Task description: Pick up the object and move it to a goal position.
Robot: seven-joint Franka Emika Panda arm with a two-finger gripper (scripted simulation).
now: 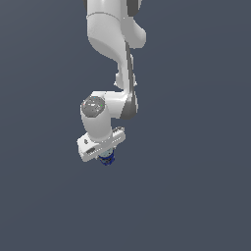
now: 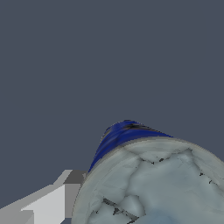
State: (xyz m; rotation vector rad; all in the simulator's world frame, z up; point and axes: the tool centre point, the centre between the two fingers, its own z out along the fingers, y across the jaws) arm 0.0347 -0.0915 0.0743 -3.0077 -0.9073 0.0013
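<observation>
The gripper (image 1: 104, 158) hangs under the white hand block with the can (image 1: 106, 160) tucked directly beneath it, so that in the exterior view only a sliver of dark blue label and a pale rim peeps out below the hand. In the wrist view the can (image 2: 153, 183) fills the near corner: its silvery-grey round top, crossed by dark crease lines, sits very close to the camera, and a band of blue label curves along its far edge. One light grey finger (image 2: 43, 203) shows just beside the can's rim, at or very near its side; the other finger is out of sight, so whether the gripper is pinching the can or merely straddling it cannot be told from these views. Above the can, the hand is tilted, its flat block slanting down toward the exterior view's left, and the rounded wrist joint with its grey cap sits just above that. From there the white arm (image 1: 115, 54) rises steeply and leaves the frame overhead. There is one arm, one gripper and one can. Around the can lies only a plain dark grey-blue surface (image 1: 196, 196).
</observation>
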